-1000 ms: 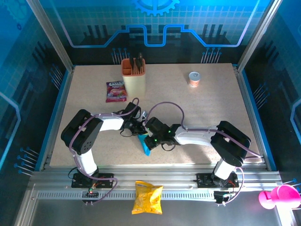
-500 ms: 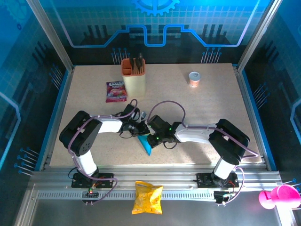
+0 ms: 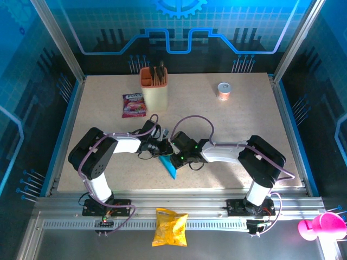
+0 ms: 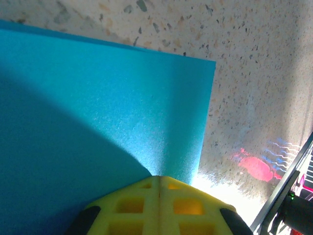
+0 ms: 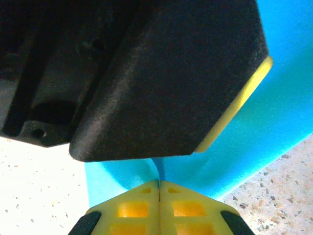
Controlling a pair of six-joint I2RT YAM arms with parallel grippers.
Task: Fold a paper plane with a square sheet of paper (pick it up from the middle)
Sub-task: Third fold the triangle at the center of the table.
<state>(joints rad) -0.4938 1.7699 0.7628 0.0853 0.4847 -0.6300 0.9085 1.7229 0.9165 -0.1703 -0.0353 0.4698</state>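
Top external: paper (image 3: 169,169) mostly hidden; left gripper (image 4: 159,178), right gripper (image 5: 159,182) pinch it.

A robot lab cell: aluminium frame (image 3: 57,38), blue gear-printed panels (image 3: 179,27), speckled table (image 3: 244,124).

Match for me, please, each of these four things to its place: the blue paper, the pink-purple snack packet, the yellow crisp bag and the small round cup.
Things:
1. blue paper
2. snack packet
3. crisp bag
4. small cup

Places:
A. on the metal frame in front of the table
B. far side of the table, right of centre
C. just left of the orange-cream holder
D. near middle of the table

Pairs: 1-D, 2-C, 3-A, 4-B.
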